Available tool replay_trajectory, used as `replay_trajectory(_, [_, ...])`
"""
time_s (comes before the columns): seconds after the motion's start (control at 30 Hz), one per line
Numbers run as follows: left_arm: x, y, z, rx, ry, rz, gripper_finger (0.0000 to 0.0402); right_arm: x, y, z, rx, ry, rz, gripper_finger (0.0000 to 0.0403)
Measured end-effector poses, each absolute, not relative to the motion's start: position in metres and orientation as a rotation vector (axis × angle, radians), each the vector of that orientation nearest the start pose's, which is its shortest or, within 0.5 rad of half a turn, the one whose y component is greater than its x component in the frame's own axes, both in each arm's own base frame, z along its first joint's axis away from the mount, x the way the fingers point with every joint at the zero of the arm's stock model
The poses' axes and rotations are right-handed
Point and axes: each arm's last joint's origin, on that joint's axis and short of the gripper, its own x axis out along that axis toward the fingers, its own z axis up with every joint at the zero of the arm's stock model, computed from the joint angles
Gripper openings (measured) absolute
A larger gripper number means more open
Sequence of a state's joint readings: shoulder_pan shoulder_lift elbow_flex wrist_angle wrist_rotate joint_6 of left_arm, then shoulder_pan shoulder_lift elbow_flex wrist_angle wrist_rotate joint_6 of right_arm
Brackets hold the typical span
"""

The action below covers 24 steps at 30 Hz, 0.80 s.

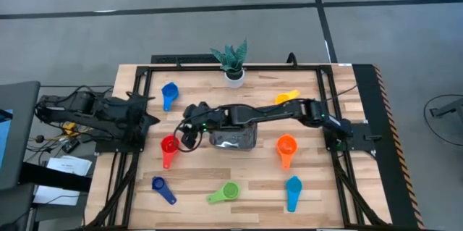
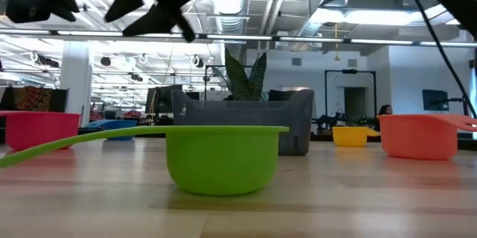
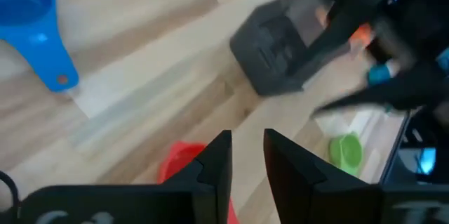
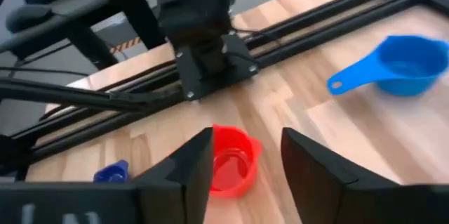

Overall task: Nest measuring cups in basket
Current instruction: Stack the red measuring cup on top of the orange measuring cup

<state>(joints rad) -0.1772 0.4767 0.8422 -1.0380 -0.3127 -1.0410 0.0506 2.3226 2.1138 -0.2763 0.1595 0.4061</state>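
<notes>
The red cup stands on the table left of the dark basket. My right gripper reaches across the basket from the right and hovers open above the red cup, which shows between its fingers in the right wrist view. My left gripper waits over the table's left edge, its fingers a little apart, with the red cup below it. The other cups lie scattered: blue, yellow, orange, light blue, green, dark blue.
A white-potted plant stands at the far edge. A black frame rail runs along the table's left and right sides. In the low view the green cup is nearest, with the basket behind it. Bare wood lies between basket and near cups.
</notes>
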Motion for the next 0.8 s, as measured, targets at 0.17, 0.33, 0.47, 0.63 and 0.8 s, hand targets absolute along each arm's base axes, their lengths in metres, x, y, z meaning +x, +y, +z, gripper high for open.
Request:
replay_trajectory(0.17, [0.066, -0.002, 0.312, -0.848, 0.496, 0.469, 0.0087, 0.553, 0.02, 0.233, 0.336, 0.482, -0.165, 0.0234])
replay_trajectory(0.33, [0.065, -0.002, 0.31, -0.853, 0.529, 0.478, 0.0099, 0.568, 0.018, 0.206, 0.29, 0.495, -0.144, 0.0244])
replay_trajectory(0.47, [0.064, -0.002, 0.309, -0.835, 0.545, 0.481, 0.0103, 0.576, 0.018, 0.186, 0.265, 0.519, -0.138, 0.0244])
replay_trajectory(0.63, [0.063, -0.002, 0.306, -0.798, 0.596, 0.483, 0.0103, 0.586, 0.014, 0.178, 0.232, 0.483, -0.136, 0.0245])
replay_trajectory(0.8, [0.064, -0.003, 0.301, -0.772, 0.676, 0.486, 0.0103, 0.591, 0.011, 0.151, 0.202, 0.516, -0.116, 0.0245])
